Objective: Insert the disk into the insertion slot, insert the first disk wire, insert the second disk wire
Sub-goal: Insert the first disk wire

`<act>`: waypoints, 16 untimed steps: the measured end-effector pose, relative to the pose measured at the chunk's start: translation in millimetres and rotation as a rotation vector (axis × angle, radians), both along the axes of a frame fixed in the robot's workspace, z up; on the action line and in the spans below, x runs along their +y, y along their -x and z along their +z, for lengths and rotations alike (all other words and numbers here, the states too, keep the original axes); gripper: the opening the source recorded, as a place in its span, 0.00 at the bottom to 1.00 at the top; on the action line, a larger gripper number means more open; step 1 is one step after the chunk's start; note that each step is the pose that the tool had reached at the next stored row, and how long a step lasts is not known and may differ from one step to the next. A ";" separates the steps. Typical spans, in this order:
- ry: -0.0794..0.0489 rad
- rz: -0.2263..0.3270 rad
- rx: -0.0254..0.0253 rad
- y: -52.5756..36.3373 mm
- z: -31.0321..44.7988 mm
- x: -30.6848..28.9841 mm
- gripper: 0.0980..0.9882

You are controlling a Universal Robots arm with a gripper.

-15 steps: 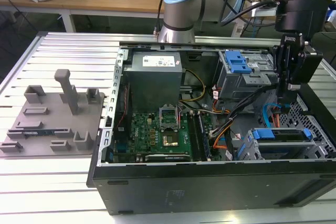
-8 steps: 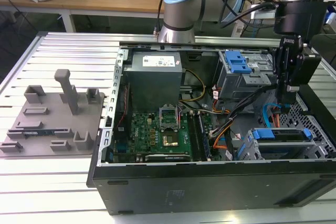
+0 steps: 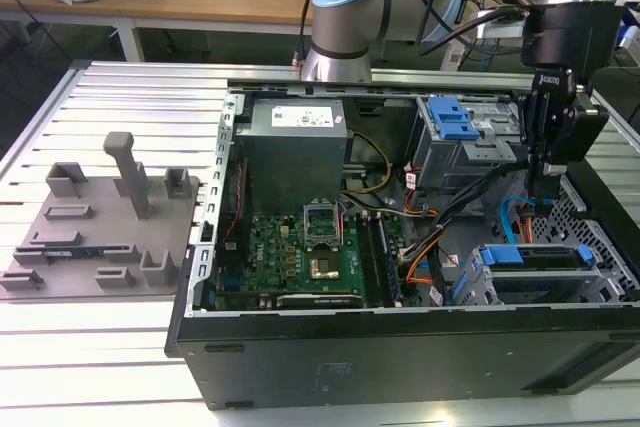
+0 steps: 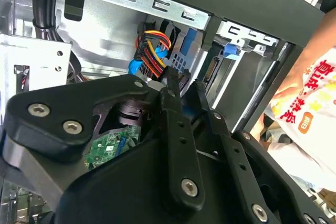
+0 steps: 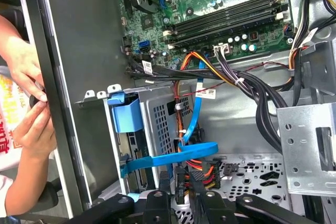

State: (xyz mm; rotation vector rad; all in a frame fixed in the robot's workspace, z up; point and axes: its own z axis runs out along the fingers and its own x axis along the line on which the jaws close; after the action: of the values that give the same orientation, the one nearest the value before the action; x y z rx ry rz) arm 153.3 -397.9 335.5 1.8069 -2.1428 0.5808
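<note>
Hand (image 5: 178, 177) hangs tight beside the insertion slot (image 5: 160, 124) — perforated edge, second disk wire (image 5: 206, 168) close — grip: cannot tell.

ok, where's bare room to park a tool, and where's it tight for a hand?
Free: slatted table on the camera side of the grey fixture plate, and the strip beyond it. Tight: inside the PC case, between upper and lower drive cages, where cables and the gripper crowd.
</note>
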 end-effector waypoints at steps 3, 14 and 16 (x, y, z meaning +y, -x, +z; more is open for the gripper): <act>0.000 0.000 0.0000 0.0 -0.6 0.0 0.20; 0.001 0.000 0.0000 0.0 -1.0 0.0 0.07; 0.001 0.000 0.0000 0.0 -1.0 0.0 0.07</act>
State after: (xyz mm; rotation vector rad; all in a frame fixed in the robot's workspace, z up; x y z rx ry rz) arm 153.3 -397.9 334.5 1.8063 -2.1421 0.5820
